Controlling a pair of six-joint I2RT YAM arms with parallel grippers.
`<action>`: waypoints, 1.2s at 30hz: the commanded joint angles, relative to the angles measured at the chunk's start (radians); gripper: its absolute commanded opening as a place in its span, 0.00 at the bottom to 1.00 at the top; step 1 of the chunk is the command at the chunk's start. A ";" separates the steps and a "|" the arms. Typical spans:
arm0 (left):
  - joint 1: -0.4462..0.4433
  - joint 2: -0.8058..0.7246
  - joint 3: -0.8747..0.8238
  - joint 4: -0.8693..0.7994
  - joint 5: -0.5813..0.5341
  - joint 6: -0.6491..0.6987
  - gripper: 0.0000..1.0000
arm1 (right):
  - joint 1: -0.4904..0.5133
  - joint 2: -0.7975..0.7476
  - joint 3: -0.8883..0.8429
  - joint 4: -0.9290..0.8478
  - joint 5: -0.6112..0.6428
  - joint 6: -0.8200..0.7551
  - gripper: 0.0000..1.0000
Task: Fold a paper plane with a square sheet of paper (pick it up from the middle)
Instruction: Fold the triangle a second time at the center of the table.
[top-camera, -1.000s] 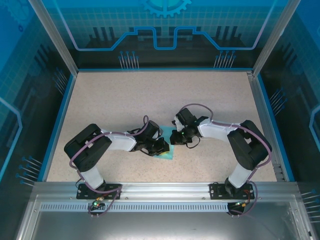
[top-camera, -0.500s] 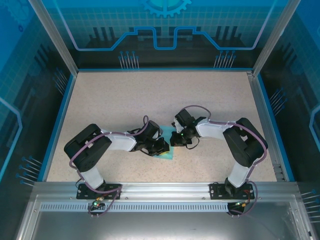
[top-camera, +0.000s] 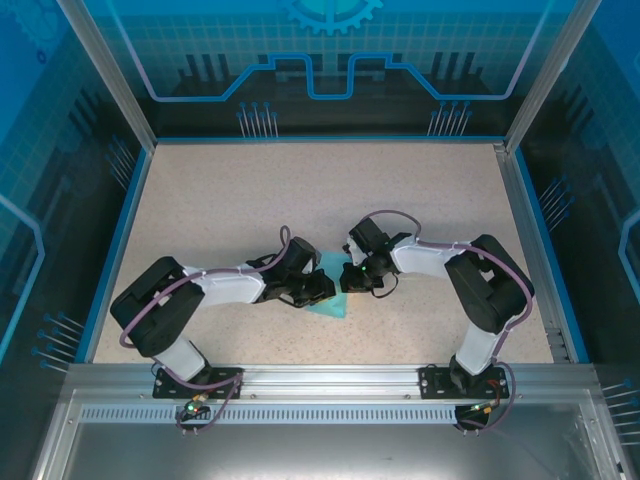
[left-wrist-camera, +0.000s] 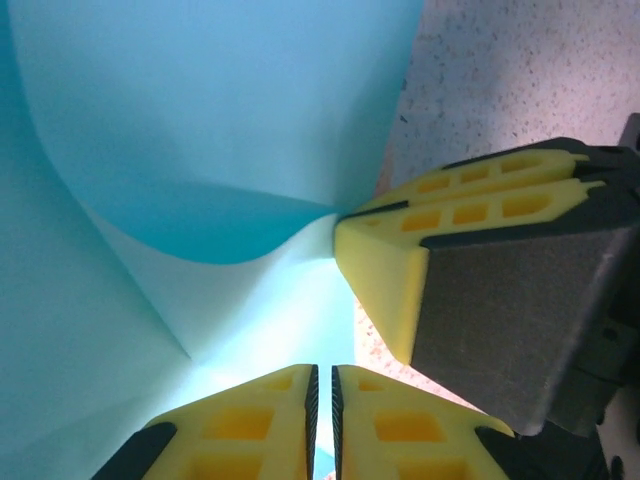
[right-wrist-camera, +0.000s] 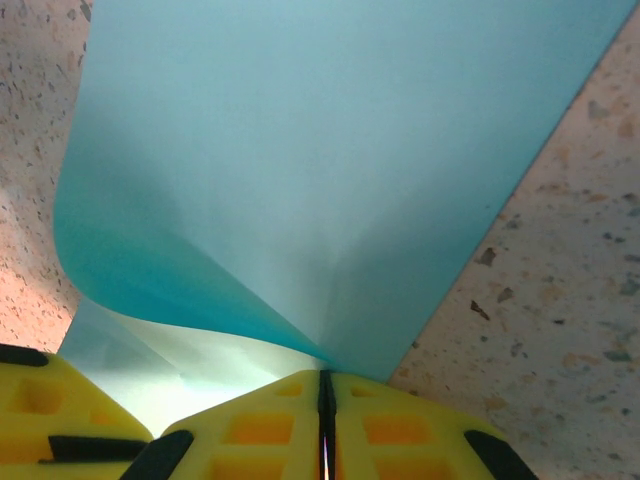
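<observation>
The square sheet of paper (top-camera: 333, 306) is light cyan and lies bent near the table's middle front, between the two grippers. My left gripper (top-camera: 323, 290) is nearly shut above it, holding nothing; in the left wrist view its yellow fingertips (left-wrist-camera: 372, 392) stand slightly apart over the sheet (left-wrist-camera: 200, 120) at the bottom. My right gripper (top-camera: 347, 279) is shut on the sheet's edge. In the right wrist view, the paper (right-wrist-camera: 330, 150) curls up from the closed right gripper (right-wrist-camera: 325, 378). In the left wrist view the right gripper's fingers (left-wrist-camera: 385, 270) sit close on the right. A paper plane is out of view.
The speckled beige table (top-camera: 300, 190) has blue walls on the left (top-camera: 118, 250) and right (top-camera: 532, 240). An aluminium rail (top-camera: 320, 378) runs along the near edge with both arm bases on it. Bare tabletop (right-wrist-camera: 560, 300) lies beside the paper.
The left arm has lifted its gripper and its elbow has swung left. More of the paper shows below the grippers. The right arm drew in slightly. Only the right gripper stays shut on the sheet.
</observation>
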 joint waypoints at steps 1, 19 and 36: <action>0.003 0.021 0.031 -0.021 -0.039 0.027 0.15 | 0.017 0.050 -0.012 -0.039 0.066 -0.018 0.10; 0.027 0.057 0.042 -0.145 -0.211 0.012 0.15 | 0.019 0.058 -0.029 -0.047 0.093 -0.028 0.10; 0.063 0.039 0.086 -0.052 -0.070 0.090 0.19 | 0.020 0.068 -0.031 -0.040 0.091 -0.030 0.09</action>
